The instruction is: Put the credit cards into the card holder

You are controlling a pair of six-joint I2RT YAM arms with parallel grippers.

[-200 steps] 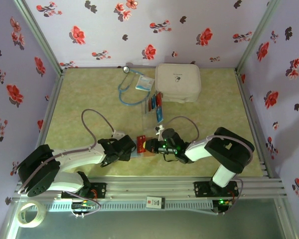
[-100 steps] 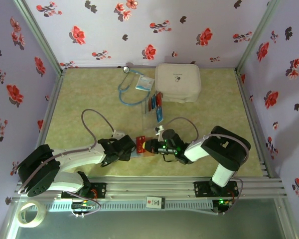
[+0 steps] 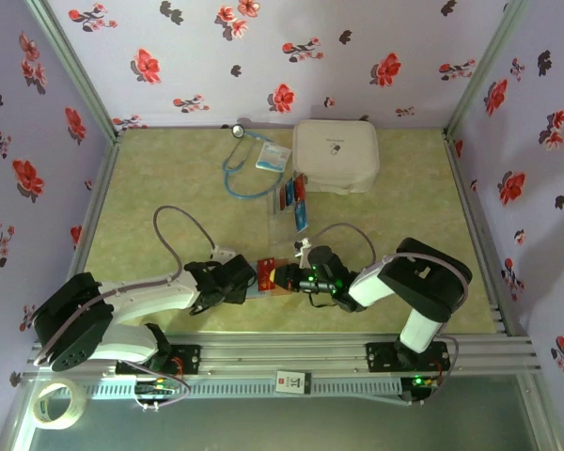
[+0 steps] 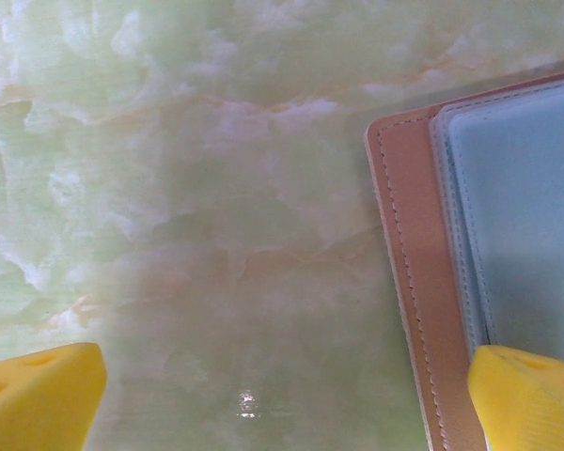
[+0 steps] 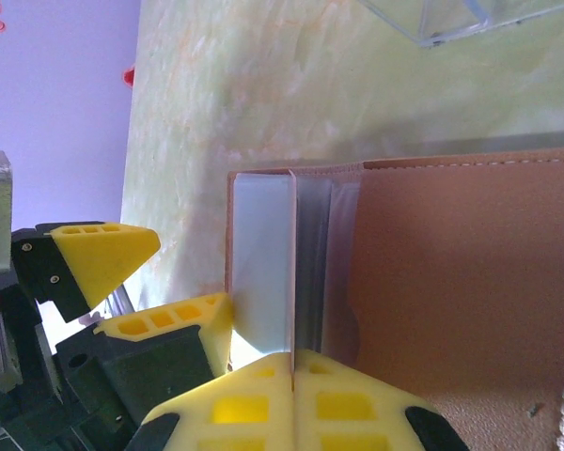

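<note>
Right hand (image 5: 292,368): card (image 5: 291,268) edge-on, straight out.

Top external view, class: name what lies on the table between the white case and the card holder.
A clear tray holding blue and red credit cards, in the top view.

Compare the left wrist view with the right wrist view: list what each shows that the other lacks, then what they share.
Left wrist adds: the stretch of green marbled table under the left tool, with a glare spot on it. Right wrist adds: the right tool shut on a thin credit card, seen edge-on at the clear sleeves; a corner of the clear plastic tray; the purple wall. Shared: the tan card holder with its stitched edge, and the left tool, open wide.
</note>
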